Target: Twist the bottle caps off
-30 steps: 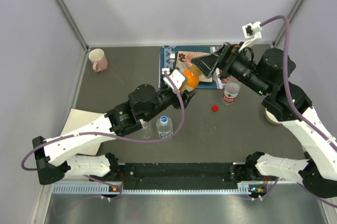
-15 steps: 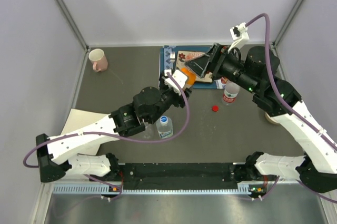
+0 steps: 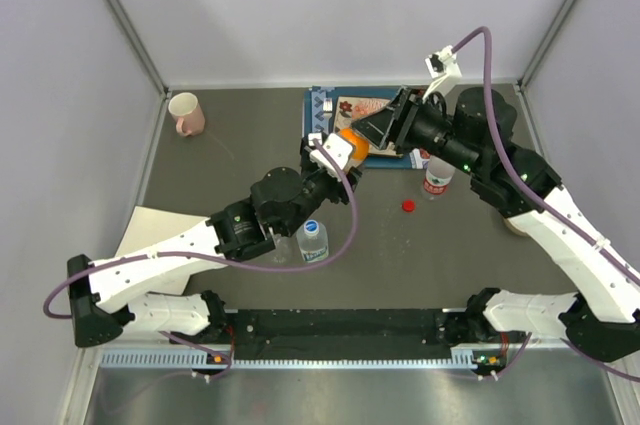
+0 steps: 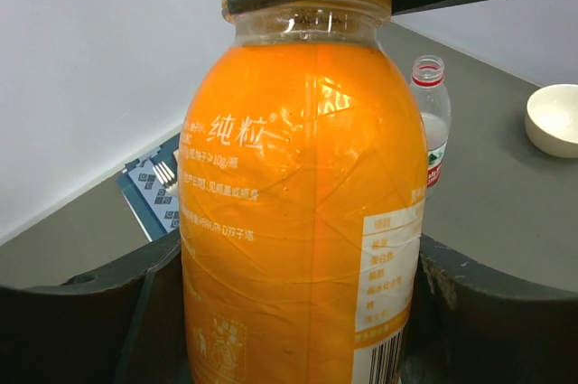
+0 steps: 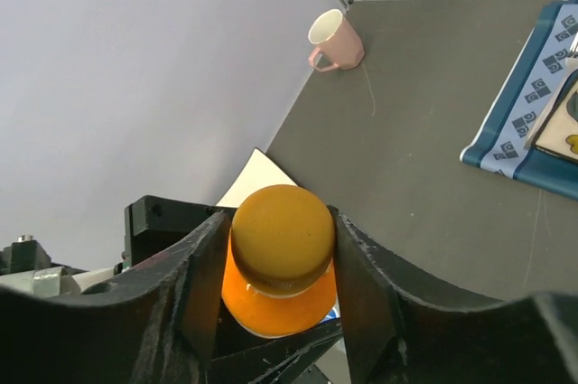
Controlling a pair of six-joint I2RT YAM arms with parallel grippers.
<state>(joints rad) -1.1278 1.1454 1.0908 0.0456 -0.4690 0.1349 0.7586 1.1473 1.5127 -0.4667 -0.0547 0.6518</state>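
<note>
The short orange bottle (image 4: 298, 203) is held upright off the table, with my left gripper (image 4: 298, 334) shut round its lower body. Its orange cap (image 5: 283, 238) sits between the fingers (image 5: 203, 280) of my right gripper (image 5: 283, 257), which press on both sides of it from the right. In the top view the orange bottle (image 3: 353, 145) is at the table's middle back, between the left gripper (image 3: 335, 158) and the right gripper (image 3: 368, 135). The red-label bottle (image 3: 437, 175) stands uncapped, and its red cap (image 3: 408, 206) lies on the table. A blue-capped bottle (image 3: 312, 239) stands near my left arm.
A pink mug (image 3: 185, 113) stands at the back left. A blue patterned mat (image 3: 325, 115) with a book lies at the back, under the grippers. A white bowl (image 4: 553, 120) sits on the right. White paper (image 3: 145, 230) lies at the left.
My right gripper moved left over the orange bottle and shut on its cap. The left arm shifted the bottle slightly towards the back.
</note>
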